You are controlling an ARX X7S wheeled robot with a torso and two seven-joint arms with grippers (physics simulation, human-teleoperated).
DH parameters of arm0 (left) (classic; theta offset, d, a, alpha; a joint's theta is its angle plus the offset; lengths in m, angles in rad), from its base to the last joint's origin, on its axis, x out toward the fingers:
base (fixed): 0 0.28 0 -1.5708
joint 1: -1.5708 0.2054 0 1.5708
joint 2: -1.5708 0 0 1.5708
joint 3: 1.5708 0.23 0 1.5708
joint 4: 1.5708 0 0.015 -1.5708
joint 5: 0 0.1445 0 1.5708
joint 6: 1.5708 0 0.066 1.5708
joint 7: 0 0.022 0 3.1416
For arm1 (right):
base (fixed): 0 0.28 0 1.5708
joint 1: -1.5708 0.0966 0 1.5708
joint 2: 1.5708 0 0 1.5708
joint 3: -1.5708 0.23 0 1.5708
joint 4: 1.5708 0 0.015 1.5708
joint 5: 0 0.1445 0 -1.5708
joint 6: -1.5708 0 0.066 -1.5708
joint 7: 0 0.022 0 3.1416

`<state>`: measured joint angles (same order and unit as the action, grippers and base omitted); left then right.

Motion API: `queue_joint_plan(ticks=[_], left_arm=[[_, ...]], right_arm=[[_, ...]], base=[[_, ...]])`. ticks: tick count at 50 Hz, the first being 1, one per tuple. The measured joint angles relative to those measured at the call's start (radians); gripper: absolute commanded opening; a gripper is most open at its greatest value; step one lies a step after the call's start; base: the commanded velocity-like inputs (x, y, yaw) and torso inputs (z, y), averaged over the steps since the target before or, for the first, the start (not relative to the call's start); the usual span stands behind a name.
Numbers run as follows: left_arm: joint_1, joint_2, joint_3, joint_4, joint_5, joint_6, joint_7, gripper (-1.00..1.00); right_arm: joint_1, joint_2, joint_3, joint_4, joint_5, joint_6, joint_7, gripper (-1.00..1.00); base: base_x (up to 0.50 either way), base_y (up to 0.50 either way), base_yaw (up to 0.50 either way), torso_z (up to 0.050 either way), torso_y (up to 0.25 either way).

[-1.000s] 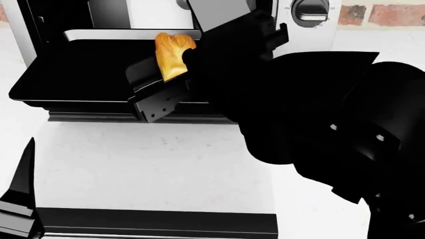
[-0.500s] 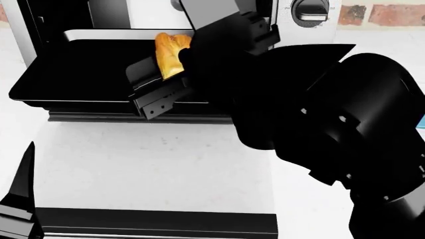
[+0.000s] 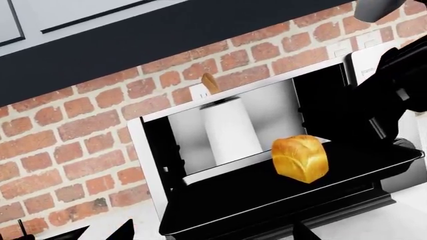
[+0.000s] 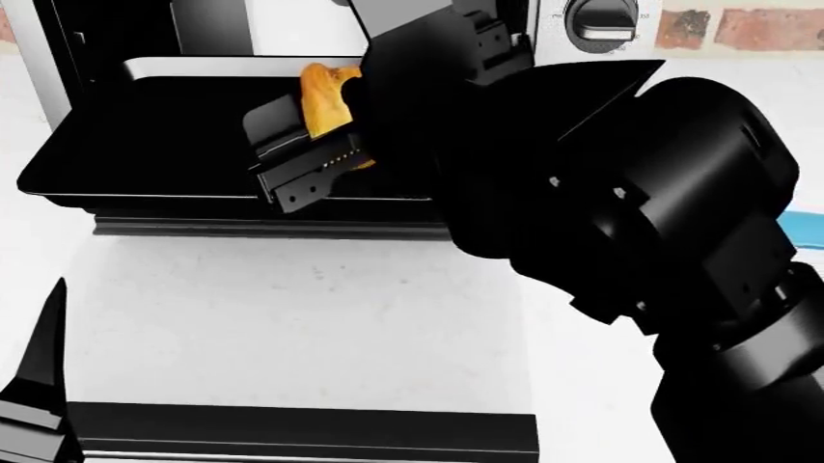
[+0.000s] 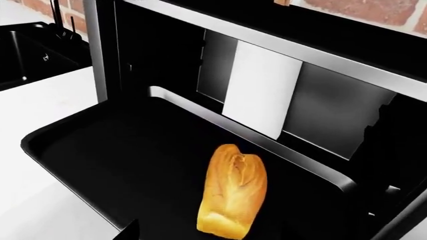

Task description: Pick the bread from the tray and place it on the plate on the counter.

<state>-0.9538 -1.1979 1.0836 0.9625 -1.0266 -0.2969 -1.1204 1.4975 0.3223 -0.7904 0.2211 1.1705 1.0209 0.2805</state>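
The bread (image 4: 324, 92), a golden loaf, lies on the black tray (image 4: 129, 145) pulled out of the toaster oven. My right gripper (image 4: 328, 135) is open and reaches over the tray, with one finger (image 4: 277, 145) left of the loaf and the other hidden by the arm. In the right wrist view the bread (image 5: 233, 192) lies on the tray (image 5: 100, 145) just ahead of the gripper (image 5: 217, 236). My left gripper (image 3: 212, 235) is open and empty, low over the counter (image 4: 322, 318), and faces the bread (image 3: 300, 157). Only a sky-blue sliver of the plate (image 4: 801, 222) shows.
The toaster oven stands at the back with its knob panel (image 4: 601, 19) right of the cavity. A black handle strip (image 4: 258, 228) runs below the tray. A dark bar (image 4: 296, 429) crosses the near edge. My right arm (image 4: 644, 222) hides the right of the counter.
My right arm has pushed further in over the tray, and its gripper now covers more of the bread. The bread and the left gripper have not moved.
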Motion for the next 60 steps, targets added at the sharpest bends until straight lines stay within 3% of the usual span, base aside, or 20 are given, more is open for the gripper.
queue_joint_plan(ticks=[60], left_arm=[[0.012, -0.011, 0.005, -0.001, 0.008, 0.007, 0.005, 1.0]], right_arm=[[0.037, -0.117, -0.073, 0.29, -0.113, -0.131, -0.148, 1.0]], base=[[0.0, 0.0, 0.0, 0.0, 0.0]])
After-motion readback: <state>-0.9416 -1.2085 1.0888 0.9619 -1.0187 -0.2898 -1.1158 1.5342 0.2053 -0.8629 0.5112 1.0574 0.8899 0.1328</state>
